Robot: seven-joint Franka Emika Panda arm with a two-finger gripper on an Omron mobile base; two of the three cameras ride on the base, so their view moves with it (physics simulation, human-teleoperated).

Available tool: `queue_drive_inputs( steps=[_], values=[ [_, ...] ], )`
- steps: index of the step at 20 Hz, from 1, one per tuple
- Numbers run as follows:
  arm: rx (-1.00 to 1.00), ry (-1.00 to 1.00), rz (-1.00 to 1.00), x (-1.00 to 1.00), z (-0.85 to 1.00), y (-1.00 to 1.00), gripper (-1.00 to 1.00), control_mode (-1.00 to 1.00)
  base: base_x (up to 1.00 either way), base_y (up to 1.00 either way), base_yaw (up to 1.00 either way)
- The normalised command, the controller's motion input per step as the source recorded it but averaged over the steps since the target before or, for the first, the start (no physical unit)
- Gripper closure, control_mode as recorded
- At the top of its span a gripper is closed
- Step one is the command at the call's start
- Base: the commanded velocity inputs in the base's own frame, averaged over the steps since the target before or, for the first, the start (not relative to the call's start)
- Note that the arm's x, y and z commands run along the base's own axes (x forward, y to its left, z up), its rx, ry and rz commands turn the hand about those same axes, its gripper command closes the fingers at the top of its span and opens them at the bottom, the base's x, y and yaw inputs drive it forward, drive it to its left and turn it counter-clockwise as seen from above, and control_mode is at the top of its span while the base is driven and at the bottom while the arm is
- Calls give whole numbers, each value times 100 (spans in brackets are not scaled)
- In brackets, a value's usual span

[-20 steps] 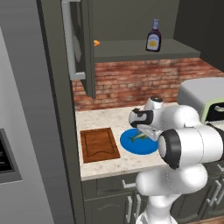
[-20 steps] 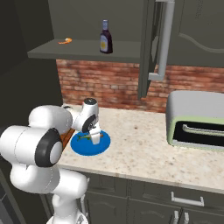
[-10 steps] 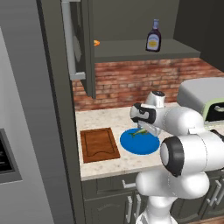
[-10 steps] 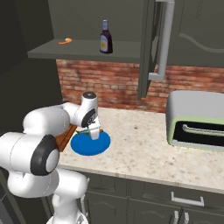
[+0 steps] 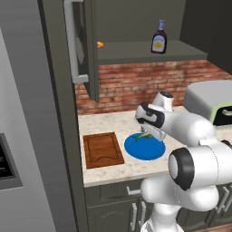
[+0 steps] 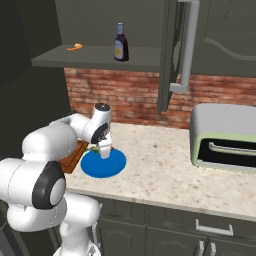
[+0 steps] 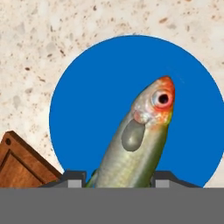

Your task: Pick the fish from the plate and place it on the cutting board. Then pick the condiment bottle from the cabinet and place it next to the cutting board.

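- The slender greenish-silver fish (image 7: 139,140) has its tail cut off at 6 o'clock, between the jaws.
- The reddish-brown wooden cutting board (image 6: 74,156) lies mostly behind the arm.

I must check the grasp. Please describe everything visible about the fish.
The fish is slender, silver-green, with an orange-red head, a round dark eye and a grey fin patch. It sits between the gripper fingertips, its head pointing away from the hand, above the blue plate. In the left base view it appears raised over the plate.
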Motion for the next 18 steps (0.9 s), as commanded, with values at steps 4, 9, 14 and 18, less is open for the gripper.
queue_drive_inputs(
  steps=[4, 9, 14, 18],
  values=[
    [5, 0, 0, -19, 6, 19, 100, -100, 0, 0, 0],
    [1, 0, 0, -21, 1, 25, 100, -100, 0, 0, 0],
    [0, 0, 0, -20, 0, 30, 100, -100, 0, 0, 0],
    [0, 0, 0, -15, 0, 37, 100, -100, 0, 0, 0]
  ],
)
